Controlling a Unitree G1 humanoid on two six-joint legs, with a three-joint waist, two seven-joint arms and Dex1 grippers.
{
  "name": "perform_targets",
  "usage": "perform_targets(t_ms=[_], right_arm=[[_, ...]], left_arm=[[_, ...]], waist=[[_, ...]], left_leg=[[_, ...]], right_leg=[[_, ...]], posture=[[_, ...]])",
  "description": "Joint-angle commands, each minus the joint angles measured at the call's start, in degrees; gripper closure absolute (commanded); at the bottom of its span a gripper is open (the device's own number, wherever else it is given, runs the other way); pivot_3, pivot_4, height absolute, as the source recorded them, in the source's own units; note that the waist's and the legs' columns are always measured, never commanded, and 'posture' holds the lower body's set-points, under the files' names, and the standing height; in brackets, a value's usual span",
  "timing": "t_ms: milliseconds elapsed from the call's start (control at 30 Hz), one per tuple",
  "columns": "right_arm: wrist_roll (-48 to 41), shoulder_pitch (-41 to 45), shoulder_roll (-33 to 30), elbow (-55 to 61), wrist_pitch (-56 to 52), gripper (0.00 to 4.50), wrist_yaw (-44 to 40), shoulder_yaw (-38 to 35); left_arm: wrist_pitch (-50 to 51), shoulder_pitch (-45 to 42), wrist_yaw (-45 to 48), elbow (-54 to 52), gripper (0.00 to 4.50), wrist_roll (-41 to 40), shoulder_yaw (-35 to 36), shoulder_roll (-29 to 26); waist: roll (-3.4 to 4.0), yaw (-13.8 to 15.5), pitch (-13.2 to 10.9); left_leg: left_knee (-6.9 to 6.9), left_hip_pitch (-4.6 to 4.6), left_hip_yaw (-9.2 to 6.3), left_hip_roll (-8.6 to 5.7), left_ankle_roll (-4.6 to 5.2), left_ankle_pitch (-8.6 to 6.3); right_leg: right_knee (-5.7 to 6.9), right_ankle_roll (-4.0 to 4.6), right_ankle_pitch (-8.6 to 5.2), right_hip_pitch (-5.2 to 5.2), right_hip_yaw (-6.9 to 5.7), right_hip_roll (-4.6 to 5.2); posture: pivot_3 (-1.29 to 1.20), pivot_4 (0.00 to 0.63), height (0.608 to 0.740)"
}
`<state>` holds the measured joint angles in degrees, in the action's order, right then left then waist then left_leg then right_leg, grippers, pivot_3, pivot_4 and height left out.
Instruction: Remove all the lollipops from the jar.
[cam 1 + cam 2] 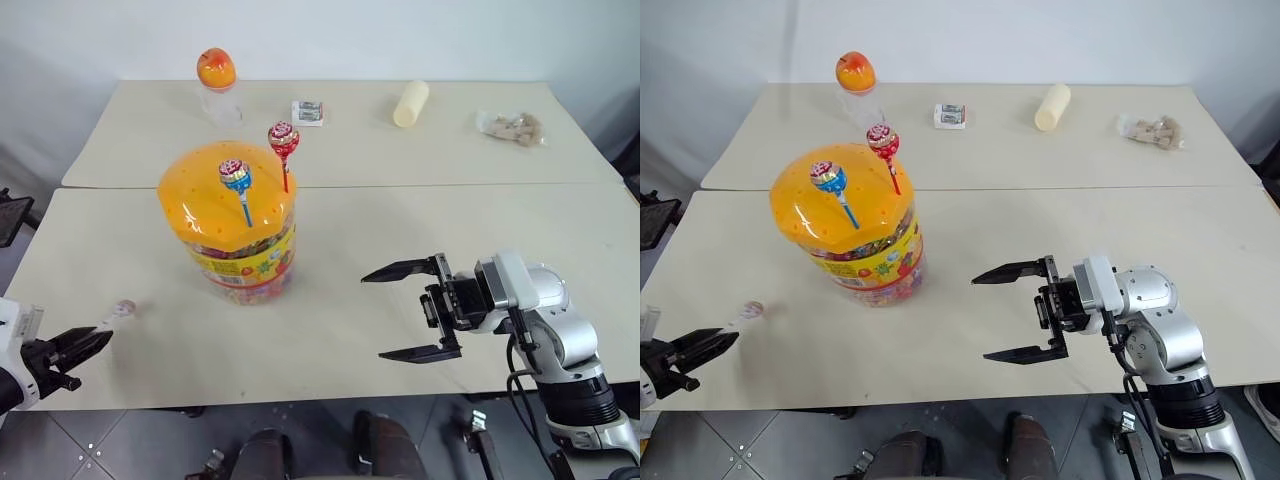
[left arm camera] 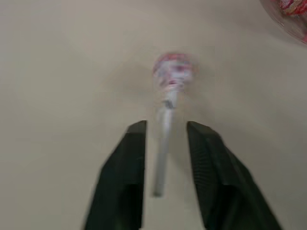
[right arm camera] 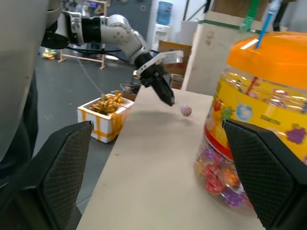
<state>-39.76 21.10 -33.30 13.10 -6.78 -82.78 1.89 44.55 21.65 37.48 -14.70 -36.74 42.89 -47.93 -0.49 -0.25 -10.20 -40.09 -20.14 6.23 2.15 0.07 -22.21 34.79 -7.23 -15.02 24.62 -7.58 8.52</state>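
The jar (image 1: 240, 255), a clear tub with an orange domed lid and a yellow-red label, stands left of the table's middle. Two lollipops stand upright in the lid: a blue-pink one on a blue stick (image 1: 236, 178) and a red one (image 1: 283, 138). A pink-silver lollipop on a white stick (image 1: 122, 309) is in the air above the table near the front left edge. Its stick lies between the fingers of my left gripper (image 2: 166, 125), which stand apart from it, open. My right gripper (image 1: 373, 315) hovers right of the jar, pointing at it, wide open and empty.
At the back of the table are a clear cup with a red-yellow apple on top, a small packet (image 1: 308, 112), a cream cylinder (image 1: 410, 103) and a clear snack bag (image 1: 515, 127). A box of yellow items (image 3: 105, 115) sits on the floor beyond the left edge.
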Motion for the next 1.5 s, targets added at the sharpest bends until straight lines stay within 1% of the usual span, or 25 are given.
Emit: perform_targets(t_ms=[33, 133, 167, 200, 267, 333, 400, 467, 533, 700, 833, 967, 1033, 1100, 1200, 1433, 1467, 1500], right_arm=[[-4.19, 2.87, 0.98, 2.02, -5.01, 0.00, 6.68, -3.13], [-6.77, 7.65, 2.68, 1.20, -10.45, 0.00, 14.35, -4.54], [-7.25, 9.12, 3.15, 1.08, -12.05, 0.00, 16.40, -4.76], [-6.87, 10.95, 3.56, 0.76, -14.00, 0.00, 19.24, -4.57], [-5.75, 14.75, 4.70, -0.18, -16.95, 0.00, 24.53, -4.11], [-5.91, 19.23, 6.76, -1.58, -19.72, 0.00, 29.85, -4.37], [-4.76, 22.69, 7.25, -2.97, -23.43, 0.00, 34.17, -3.80], [-4.46, 25.46, 8.13, -4.03, -24.54, 0.00, 33.76, -2.60], [-3.69, 27.27, 9.32, -4.84, -24.52, 0.00, 33.32, -1.52], [-2.89, 28.41, 10.45, -5.50, -25.94, 0.00, 33.18, -0.47], [-4.05, 29.21, 11.28, -4.14, -29.22, 0.00, 32.49, 1.19], [-0.57, 31.04, 13.34, -4.79, -29.64, 0.00, 33.64, 4.59], [-0.10, 32.19, 14.90, -5.10, -30.15, 0.39, 34.34, 5.37], [0.02, 32.77, 16.28, -5.15, -30.69, 0.92, 34.94, 5.45], [1.45, 33.02, 17.30, -5.34, -29.72, 1.89, 34.66, 6.02], [1.99, 32.85, 19.15, -5.29, -28.69, 4.22, 34.37, 5.22], [2.09, 32.82, 19.33, -5.35, -28.42, 4.49, 34.24, 5.07], [2.12, 32.82, 19.53, -5.46, -28.17, 4.49, 34.14, 4.91]], left_arm=[[-3.44, -1.77, 2.34, 2.67, 1.81, 0.77, 0.32, 0.21], [-11.67, -3.75, 14.15, 2.56, 0.96, -3.40, 3.20, 0.22], [-13.79, -4.72, 17.56, 2.27, 0.60, -5.49, 4.58, 0.57], [-12.49, -6.56, 18.47, 1.89, 0.43, -9.53, 6.37, 0.81], [-9.90, -9.91, 18.59, 0.30, 0.43, -15.84, 8.05, 0.68], [-10.49, -12.97, 18.23, -2.95, 0.43, -18.67, 7.37, 1.02], [-8.44, -17.88, 14.47, -5.95, 0.43, -25.60, 6.16, 1.65], [-8.02, -23.63, 10.60, -10.05, 0.43, -33.46, 3.43, 3.55], [-6.77, -25.67, 8.13, -12.50, 0.43, -37.87, 0.99, 4.69], [-7.70, -25.54, 6.97, -12.83, 0.43, -38.34, -1.43, 6.32], [-8.50, -23.57, 9.12, -10.08, 0.43, -37.16, -0.30, 6.61], [-11.56, -21.49, 12.71, -5.63, 0.43, -32.81, 0.24, 6.52], [-12.66, -20.58, 14.57, -3.72, 0.34, -31.59, 1.15, 6.16], [-14.34, -20.75, 16.41, -2.85, 0.34, -31.16, 1.68, 6.62], [-14.69, -20.58, 17.57, -2.31, 0.34, -30.52, 1.04, 6.19], [-14.59, -21.65, 19.38, -1.89, 0.34, -30.62, 0.01, 6.27], [-14.56, -21.74, 19.48, -1.87, 0.34, -30.60, -0.08, 6.29], [-14.55, -21.85, 19.58, -1.83, 0.34, -30.62, -0.15, 6.31]], waist=[[0.00, -0.10, 0.00], [0.00, -0.06, 0.00], [0.00, -0.07, 0.00], [0.00, -0.07, 0.00], [0.00, 0.00, 0.00], [0.01, -0.03, 0.00], [0.02, -0.01, -0.01], [0.01, 0.13, -0.01], [-0.02, -0.16, 0.02], [-0.02, -1.67, 0.02], [-0.01, -1.83, 0.02], [0.00, -1.77, 0.01], [0.01, -1.79, 0.01], [0.01, -1.75, 0.01], [0.00, -1.40, 0.01], [0.00, -1.69, 0.01], [0.00, -1.72, 0.01], [0.01, -1.81, 0.01]], left_leg=[[0.00, 0.00, 0.02, 0.00, 0.00, 0.00], [-0.04, 0.01, 0.12, 0.03, 0.00, 0.00], [-0.05, -0.01, 0.12, 0.04, 0.00, 0.00], [-0.05, -0.03, 0.16, 0.06, 0.00, 0.00], [-0.05, -0.04, 0.15, 0.10, -0.02, -0.01], [-0.06, -0.05, 0.11, 0.10, -0.02, -0.01], [-0.08, -0.04, 0.12, 0.08, -0.02, -0.01], [-0.10, -0.05, 0.02, 0.07, -0.02, -0.01], [-0.13, -0.07, -0.06, 0.05, -0.02, -0.01], [-0.02, -0.04, -0.06, -0.03, -0.02, -0.01], [-0.03, -0.03, -0.02, -0.01, -0.03, -0.01], [-0.04, -0.04, 0.00, -0.01, -0.03, -0.01], [-0.03, -0.04, 0.05, -0.01, -0.03, -0.01], [-0.01, -0.04, 0.04, -0.01, -0.03, -0.01], [-0.02, -0.05, 0.00, -0.02, -0.03, -0.01], [0.00, -0.05, -0.01, -0.01, -0.03, 0.00], [0.00, -0.05, -0.01, -0.02, -0.03, 0.00], [0.01, -0.05, 0.00, -0.01, -0.03, 0.00]], right_leg=[[-0.01, 0.00, 0.00, 0.00, 0.00, 0.00], [0.02, 0.01, -0.01, 0.04, 0.02, 0.00], [0.02, 0.02, -0.01, 0.07, 0.01, 0.00], [0.04, 0.02, -0.01, 0.11, 0.02, 0.00], [0.13, 0.05, -0.02, 0.18, 0.01, 0.00], [0.22, 0.05, -0.03, 0.20, 0.01, 0.01], [0.25, 0.05, -0.03, 0.20, 0.02, 0.02], [0.30, 0.05, -0.02, 0.16, 0.01, 0.03], [0.28, 0.03, 0.00, 0.13, 0.00, 0.04], [0.29, 0.01, 0.01, 0.14, -0.04, 0.01], [0.28, 0.01, 0.01, 0.14, -0.02, -0.01], [0.26, 0.01, 0.00, 0.14, -0.02, -0.03], [0.23, 0.01, 0.00, 0.15, -0.01, -0.03], [0.23, 0.01, 0.00, 0.16, -0.02, -0.04], [0.22, 0.01, 0.00, 0.14, -0.04, -0.04], [0.22, 0.01, 0.01, 0.14, -0.04, -0.04], [0.21, 0.01, 0.01, 0.14, -0.04, -0.05], [0.21, 0.01, 0.01, 0.14, -0.04, -0.05]], posture=[[0.00, 0.150, 0.740], [0.00, 0.150, 0.740], [0.00, 0.150, 0.740], [0.00, 0.150, 0.740], [0.00, 0.150, 0.740], [0.00, 0.150, 0.740], [0.00, 0.150, 0.740], [0.00, 0.150, 0.740], [0.00, 0.150, 0.740], [0.00, 0.150, 0.740], [0.00, 0.150, 0.740], [0.00, 0.150, 0.740], [0.00, 0.150, 0.740], [0.00, 0.150, 0.740], [0.00, 0.150, 0.740], [0.00, 0.150, 0.740], [0.00, 0.150, 0.740], [0.00, 0.150, 0.740]])
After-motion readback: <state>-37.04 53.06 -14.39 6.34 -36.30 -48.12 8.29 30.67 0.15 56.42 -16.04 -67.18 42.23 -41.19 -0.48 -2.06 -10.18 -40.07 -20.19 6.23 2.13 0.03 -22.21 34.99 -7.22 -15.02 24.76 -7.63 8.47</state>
